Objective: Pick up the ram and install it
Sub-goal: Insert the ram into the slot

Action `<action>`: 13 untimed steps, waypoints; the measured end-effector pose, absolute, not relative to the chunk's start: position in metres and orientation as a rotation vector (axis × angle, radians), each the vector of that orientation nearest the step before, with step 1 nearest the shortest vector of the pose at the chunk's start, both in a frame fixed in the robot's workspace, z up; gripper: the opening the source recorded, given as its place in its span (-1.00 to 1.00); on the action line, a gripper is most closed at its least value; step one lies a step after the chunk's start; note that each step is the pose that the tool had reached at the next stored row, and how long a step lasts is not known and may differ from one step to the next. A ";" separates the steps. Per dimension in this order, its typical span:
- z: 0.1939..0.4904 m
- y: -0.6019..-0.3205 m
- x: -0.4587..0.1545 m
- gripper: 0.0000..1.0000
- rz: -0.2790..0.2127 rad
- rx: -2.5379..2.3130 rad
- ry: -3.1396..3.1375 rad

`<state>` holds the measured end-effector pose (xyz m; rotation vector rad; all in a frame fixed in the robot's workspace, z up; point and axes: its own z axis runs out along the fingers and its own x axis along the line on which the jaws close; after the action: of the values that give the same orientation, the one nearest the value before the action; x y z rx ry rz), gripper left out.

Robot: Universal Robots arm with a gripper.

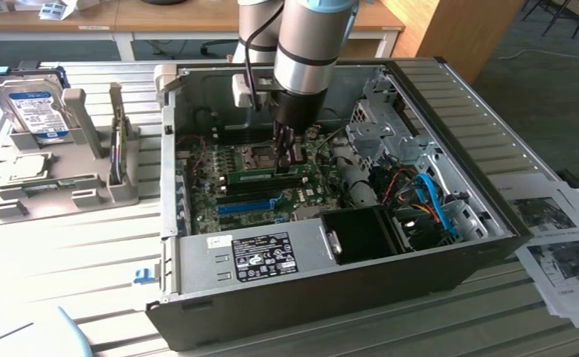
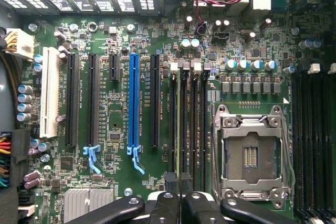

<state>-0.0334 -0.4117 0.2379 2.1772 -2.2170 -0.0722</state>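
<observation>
The ram (image 2: 182,124) is a thin green stick seen edge-on, standing in one of the black memory slots beside the CPU socket (image 2: 251,150). In the exterior view the ram (image 1: 253,177) lies as a green strip along the motherboard inside the open computer case (image 1: 488,141). My gripper (image 2: 180,184) is shut, its two black fingertips pressed together over the near end of the ram. From outside, the gripper (image 1: 292,165) reaches straight down into the case at the ram's end toward the exterior view's right.
A bright blue slot (image 2: 134,103) runs parallel to the memory slots. Cables and drive cages (image 1: 408,171) crowd the case on the exterior view's right, and the power supply (image 1: 254,253) sits at the front. A hard drive (image 1: 33,108) stands in a grey rack on the left; papers (image 1: 557,238) lie on the right.
</observation>
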 end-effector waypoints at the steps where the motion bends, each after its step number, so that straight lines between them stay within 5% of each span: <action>1: 0.238 -0.412 -0.033 -0.78 -0.072 2.177 -2.217; 13: 0.234 -0.412 -0.033 -0.78 -0.072 2.177 -2.217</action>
<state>-0.0334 -0.4117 0.2344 2.1772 -2.2170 -0.0721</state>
